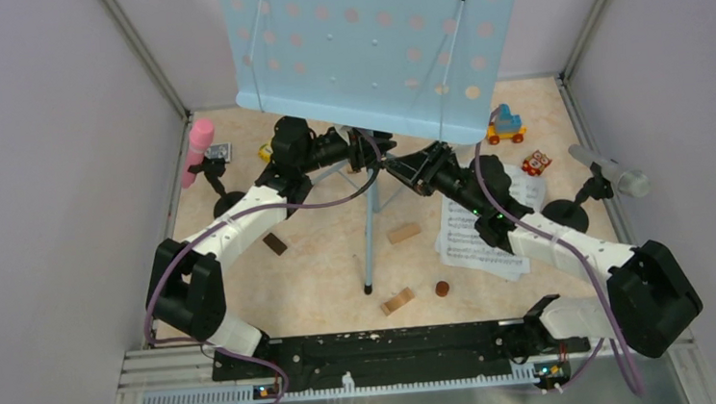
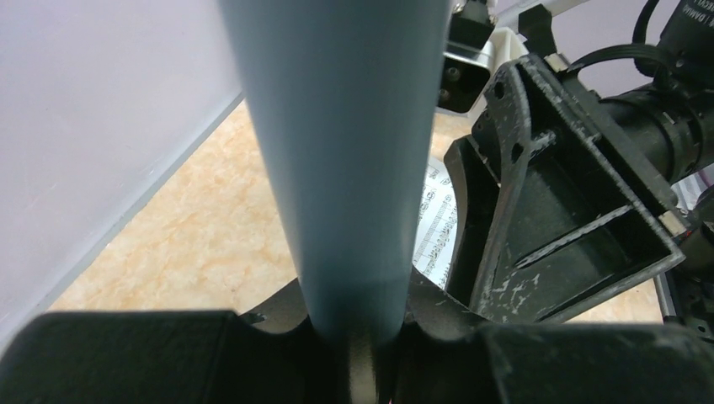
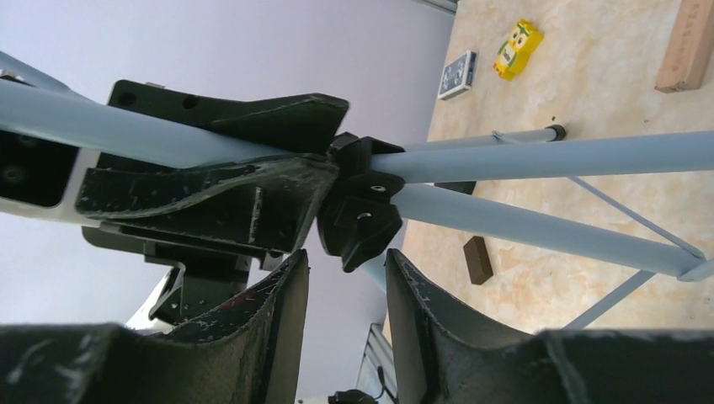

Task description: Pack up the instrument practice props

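The pale blue perforated music rack [image 1: 370,37] stands tall at the back on a grey-blue pole [image 1: 369,230] with tripod legs [image 3: 539,227]. My left gripper [image 1: 362,153] [image 2: 358,337] is shut on that pole [image 2: 354,151] just under the rack. My right gripper [image 1: 398,165] [image 3: 345,261] is open, its fingertips on either side of the tip of the black clamp knob [image 3: 362,215] at the tripod hub, with a gap showing. White sheet-music pages [image 1: 473,236] lie on the floor at the right. A pink microphone [image 1: 198,147] and a silver microphone [image 1: 612,170] rest on black round-based holders [image 1: 567,212].
Wooden blocks [image 1: 402,232] [image 1: 397,301], a dark brown block [image 1: 274,244] and a small round piece [image 1: 442,289] lie round the tripod. Toy vehicles [image 1: 505,126] [image 1: 535,162] sit at the back right. A yellow toy [image 3: 516,49] lies near the back. Lilac walls close in three sides.
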{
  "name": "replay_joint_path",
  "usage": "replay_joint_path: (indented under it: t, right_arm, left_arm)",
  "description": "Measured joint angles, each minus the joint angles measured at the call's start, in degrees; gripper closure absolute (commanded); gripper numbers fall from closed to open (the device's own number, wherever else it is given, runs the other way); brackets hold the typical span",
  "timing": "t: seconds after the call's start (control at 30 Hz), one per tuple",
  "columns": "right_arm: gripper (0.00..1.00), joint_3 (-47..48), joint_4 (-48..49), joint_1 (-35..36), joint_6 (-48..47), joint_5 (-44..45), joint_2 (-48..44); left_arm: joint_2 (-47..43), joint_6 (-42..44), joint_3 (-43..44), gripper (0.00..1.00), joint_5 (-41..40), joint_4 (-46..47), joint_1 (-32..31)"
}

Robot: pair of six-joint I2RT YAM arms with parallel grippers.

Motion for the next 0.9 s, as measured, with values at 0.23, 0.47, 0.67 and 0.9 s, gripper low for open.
replay_joint_path:
  t: [0.23,0.47,0.67,0.9]
  right_arm:
    - [0.66,0.0,0.5,0.0,0.5,0.3,1.8]
    - [0.70,0.0,2.3,0.0,1.2,1.1,4.3]
    - [0.77,0.0,4.5,0.0,1.8,1.3,5.2]
    - [1.00,0.0,6.2,0.0,-1.6,1.5,5.6]
  left_arm:
    - [0.0,0.0,0.0,0.97,0.0,-0.1,0.0]
    - [0.0,0.0,0.1,0.97,0.0,-0.2,0.0]
    - [0.0,0.0,0.1,0.97,0.1,-0.2,0.0]
    - [0.1,0.1,0.2,0.97,0.0,-0.2,0.0]
